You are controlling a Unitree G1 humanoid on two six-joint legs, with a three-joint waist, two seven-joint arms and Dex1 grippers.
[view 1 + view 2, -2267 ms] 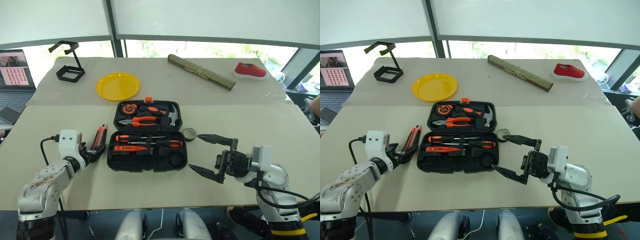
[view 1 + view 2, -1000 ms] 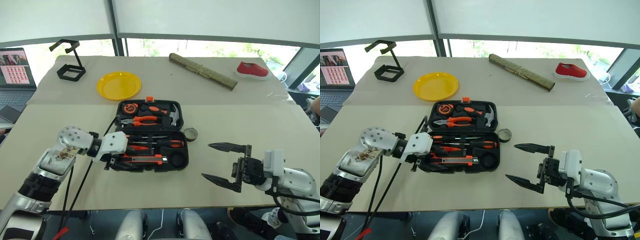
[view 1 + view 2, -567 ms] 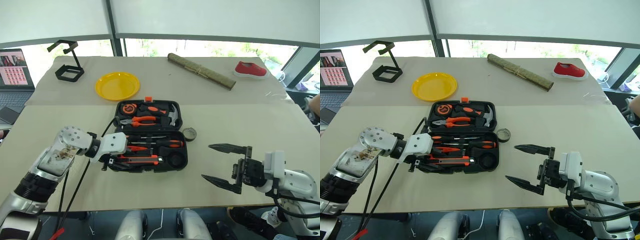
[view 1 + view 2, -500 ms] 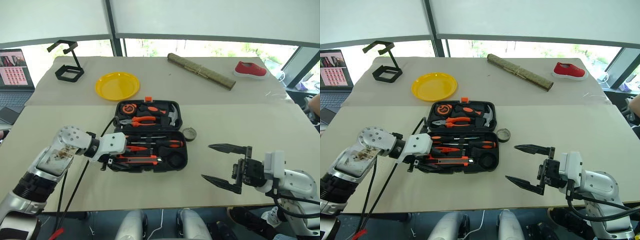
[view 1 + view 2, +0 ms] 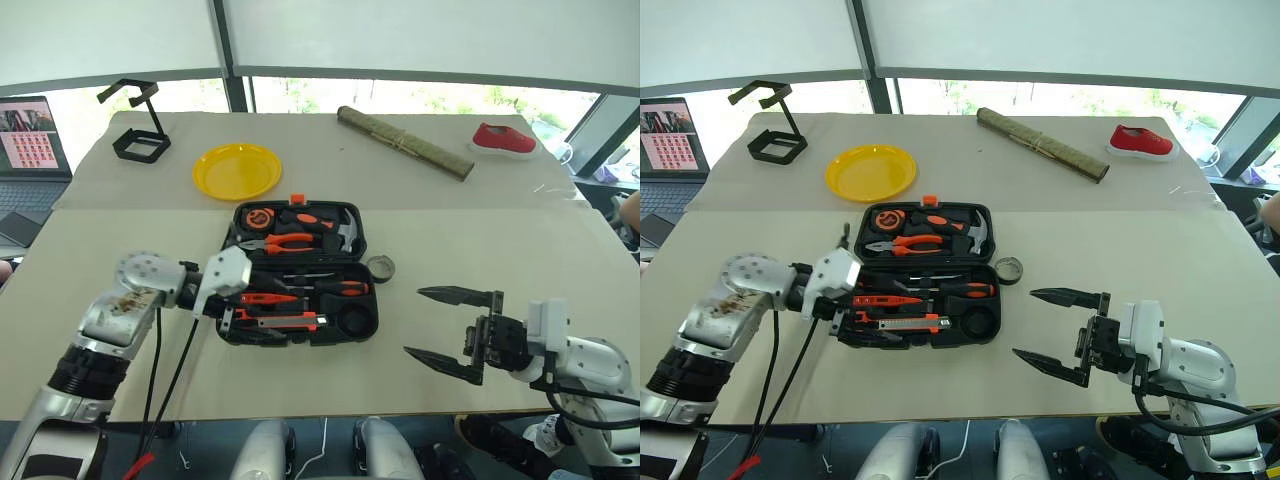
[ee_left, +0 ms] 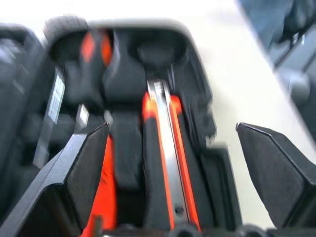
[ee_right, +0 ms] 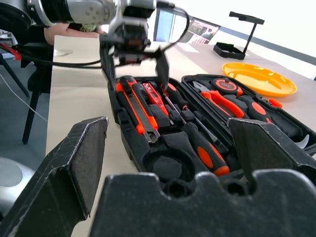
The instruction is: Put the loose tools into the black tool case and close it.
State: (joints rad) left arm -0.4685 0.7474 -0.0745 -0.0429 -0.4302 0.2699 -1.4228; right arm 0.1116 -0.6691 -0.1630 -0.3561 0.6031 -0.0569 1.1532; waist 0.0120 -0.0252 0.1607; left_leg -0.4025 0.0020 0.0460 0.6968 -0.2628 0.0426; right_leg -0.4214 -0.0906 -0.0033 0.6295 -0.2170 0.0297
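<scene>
Most of the job looks done, and you have one tool and the lid left. Start at the left: your left hand hangs over the left end of the black tool case, its fingers spread and holding nothing. Under it the utility knife lies in the front slot. Behind it sit the tester pen and two screwdrivers. The back half holds the pliers and the hammer. The round hole at the right end has nothing in it. The tape roll lies on the table, just beside the case. Your right hand waits near it, spread wide, holding nothing.
</scene>
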